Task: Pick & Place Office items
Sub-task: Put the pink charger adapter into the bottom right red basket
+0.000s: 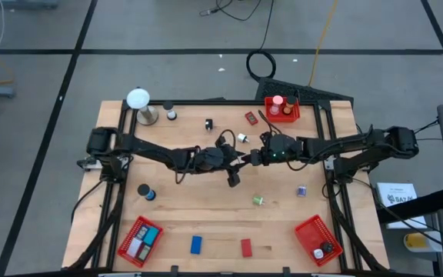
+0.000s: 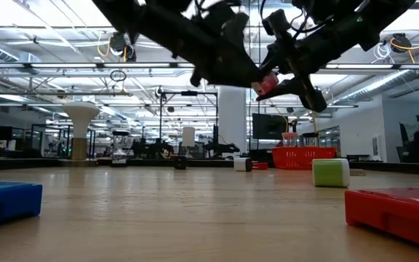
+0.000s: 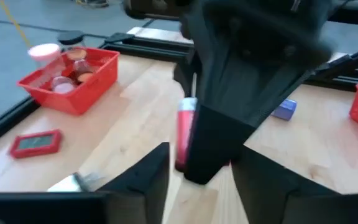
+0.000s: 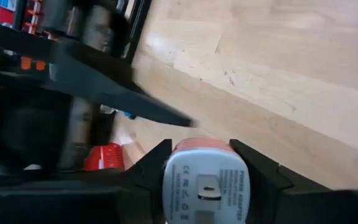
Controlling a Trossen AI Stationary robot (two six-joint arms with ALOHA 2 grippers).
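1. Where the right wrist view looks past its own fingers, we read "POWER ADAPTER" on the white face of a red-edged adapter [image 4: 204, 180], pinched by the right claw [image 4: 199, 163].
2. From above, we see both claws meet mid-desk [image 1: 206, 223], the left claw [image 1: 235, 160] facing the right one.
3. Only the left wrist view shows the left claw's fingers [image 3: 145, 180] parted, flanking the adapter without gripping; it hangs above the desk.

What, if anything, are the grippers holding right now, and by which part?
The right gripper holds a small red-and-white power adapter between its fingers, clamped by its two sides, raised above the table. The left gripper faces it with open fingers, holding nothing.
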